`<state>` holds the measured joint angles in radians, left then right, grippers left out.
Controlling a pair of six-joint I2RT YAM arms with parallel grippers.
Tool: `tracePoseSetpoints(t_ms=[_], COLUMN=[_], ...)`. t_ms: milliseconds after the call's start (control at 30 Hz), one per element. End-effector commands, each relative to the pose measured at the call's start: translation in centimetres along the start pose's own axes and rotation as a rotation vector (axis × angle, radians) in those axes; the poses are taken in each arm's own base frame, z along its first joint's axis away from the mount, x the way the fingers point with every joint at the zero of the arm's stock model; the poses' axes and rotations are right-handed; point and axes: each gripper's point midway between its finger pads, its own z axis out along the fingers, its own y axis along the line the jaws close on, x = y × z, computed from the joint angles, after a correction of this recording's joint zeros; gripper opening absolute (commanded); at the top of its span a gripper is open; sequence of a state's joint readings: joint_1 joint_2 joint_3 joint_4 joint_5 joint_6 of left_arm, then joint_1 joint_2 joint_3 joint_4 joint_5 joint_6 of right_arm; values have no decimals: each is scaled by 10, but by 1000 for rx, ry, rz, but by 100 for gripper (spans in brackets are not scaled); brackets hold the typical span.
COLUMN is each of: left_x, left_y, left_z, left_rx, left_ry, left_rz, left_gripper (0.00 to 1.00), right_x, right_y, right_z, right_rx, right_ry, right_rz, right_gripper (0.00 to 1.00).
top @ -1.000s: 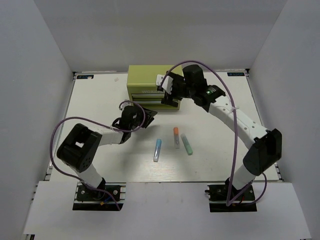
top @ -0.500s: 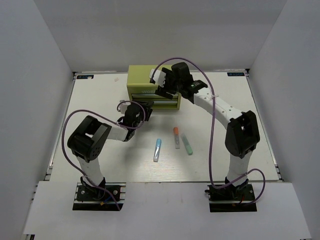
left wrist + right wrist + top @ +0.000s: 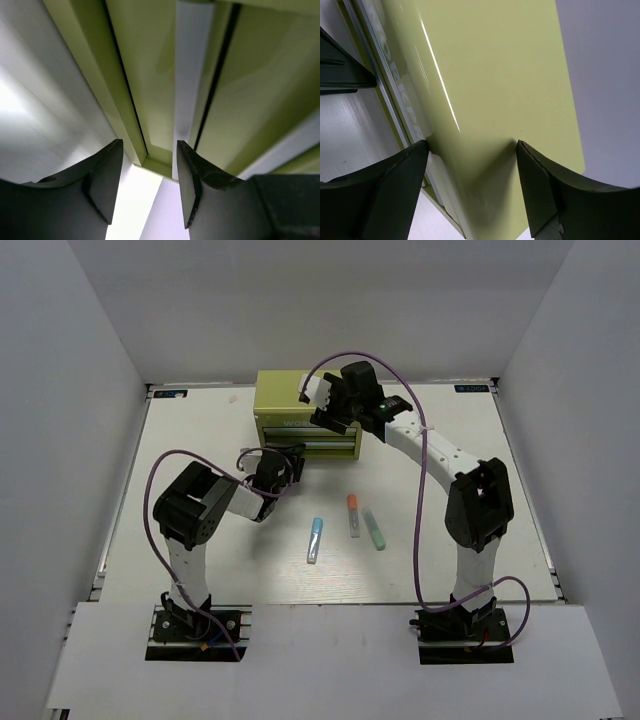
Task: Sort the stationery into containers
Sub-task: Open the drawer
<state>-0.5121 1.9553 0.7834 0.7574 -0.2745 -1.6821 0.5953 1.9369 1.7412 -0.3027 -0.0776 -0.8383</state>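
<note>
The yellow-green tool chest (image 3: 290,400) stands at the back of the table, and its two drawers (image 3: 318,445), the containers, look shut. Three pieces of stationery lie in front of it: a light blue pen (image 3: 316,538), an orange-capped marker (image 3: 353,514) and a mint green marker (image 3: 373,529). My left gripper (image 3: 290,460) is part open at the chest's lower drawer front; in the left wrist view its fingers point along the silver handle strip (image 3: 192,75) toward the chest's right end. My right gripper (image 3: 327,412) is part shut on the chest's top (image 3: 485,75) front edge, one finger on the front and one on the top.
White walls enclose the table (image 3: 200,440) on the left, back and right. The right arm's purple cable (image 3: 420,500) loops over the table's right half. Both arms reach across the table's middle toward the chest.
The right gripper has come down onto the chest's top front edge. The left gripper has moved up to the chest's lower drawer. The pens have not moved.
</note>
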Motion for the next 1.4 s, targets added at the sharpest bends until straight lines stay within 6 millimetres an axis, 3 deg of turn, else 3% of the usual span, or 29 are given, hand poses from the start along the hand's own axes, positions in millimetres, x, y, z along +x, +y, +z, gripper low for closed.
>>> tracePoseSetpoints(t_ms=[0, 67, 133, 233, 267, 433, 633, 833, 933, 967, 1000, 1033, 1100, 1133, 1367], left_x=[-8, -8, -6, 0, 2, 9, 12, 13, 15, 13, 13, 14, 10, 11, 6], left_y=[-34, -30, -42, -42, -56, -54, -60, -50, -51, -38, -38, -45, -39, -48, -44], left_z=[6, 9, 9, 6, 0, -5, 3, 18, 24, 27, 29, 29, 32, 32, 36], left_rx=[102, 108, 145, 193, 266, 344, 335, 236, 199, 150, 139, 142, 110, 127, 84], left_ry=[-53, -52, -48, -4, 14, 69, 64, 42, 38, 24, 23, 23, -4, -2, -40], left_rz=[-61, -63, -74, -78, -98, -103, -77, -41, -31, -19, -5, -6, 11, 6, 61], left_gripper=[56, 56, 54, 45, 43, 38, 61, 62, 53, 51, 48, 47, 47, 47, 34], right_x=[11, 15, 15, 19, 20, 23, 26, 25, 25, 25, 26, 27, 25, 25, 28], right_y=[6, 11, 12, 15, 16, 20, 18, 16, 15, 15, 14, 15, 14, 16, 13], right_z=[-3, -2, -5, -6, -5, -1, 0, -1, -2, -3, -3, -3, -4, -3, -3], right_rx=[-38, -49, -52, -59, -60, -72, -66, -58, -53, -53, -50, -50, -47, -52, -45], right_ry=[36, 44, 44, 54, 52, 60, 68, 65, 67, 66, 69, 72, 66, 68, 73], right_rz=[25, 26, 25, 27, 28, 29, 27, 36, 35, 35, 36, 36, 35, 36, 38], right_gripper=[75, 74, 74, 74, 74, 74, 74, 75, 75, 75, 75, 75, 75, 75, 75])
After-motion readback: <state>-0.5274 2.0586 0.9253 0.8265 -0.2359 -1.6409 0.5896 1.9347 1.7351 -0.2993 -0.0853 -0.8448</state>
